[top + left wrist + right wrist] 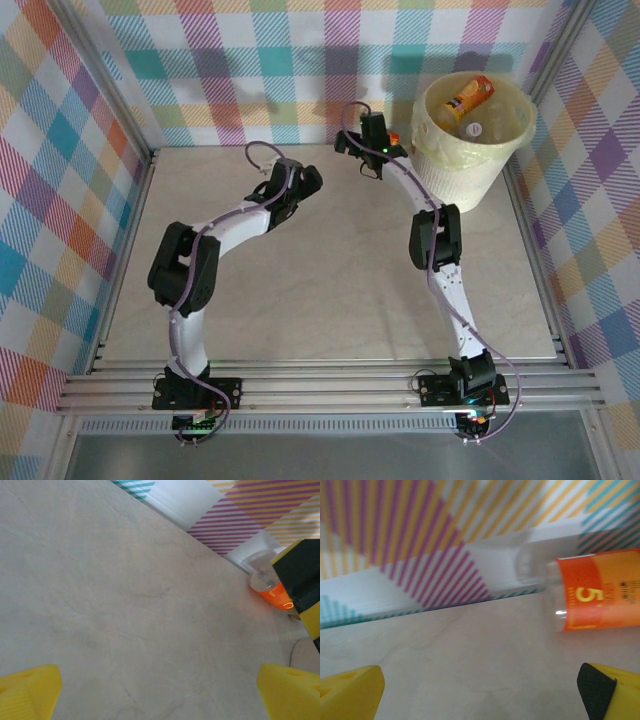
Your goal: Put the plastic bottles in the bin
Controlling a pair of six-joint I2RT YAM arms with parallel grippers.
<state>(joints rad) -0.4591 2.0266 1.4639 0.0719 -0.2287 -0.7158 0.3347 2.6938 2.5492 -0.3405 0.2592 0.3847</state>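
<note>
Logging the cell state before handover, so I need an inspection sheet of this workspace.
Surface: beige marbled table.
Job's things: orange bottle and clear bottle in the bin; orange-label bottle lying on the table beside the bin.
Clutter: nothing seen.
Grippers: left gripper open over the table; right gripper open, near the orange-label bottle.
Cables: purple cables along both arms.
Surroundings: plaid walls, metal frame.

Bright, even, diffuse light throughout. From overhead, the pale bench (340,280) carries only faint, soft shadows beneath the arms. The right wrist view is blurred: the orange-labelled bottle (600,597) and the right tool (480,692) lack crisp edges. The left wrist view is sharper.
</note>
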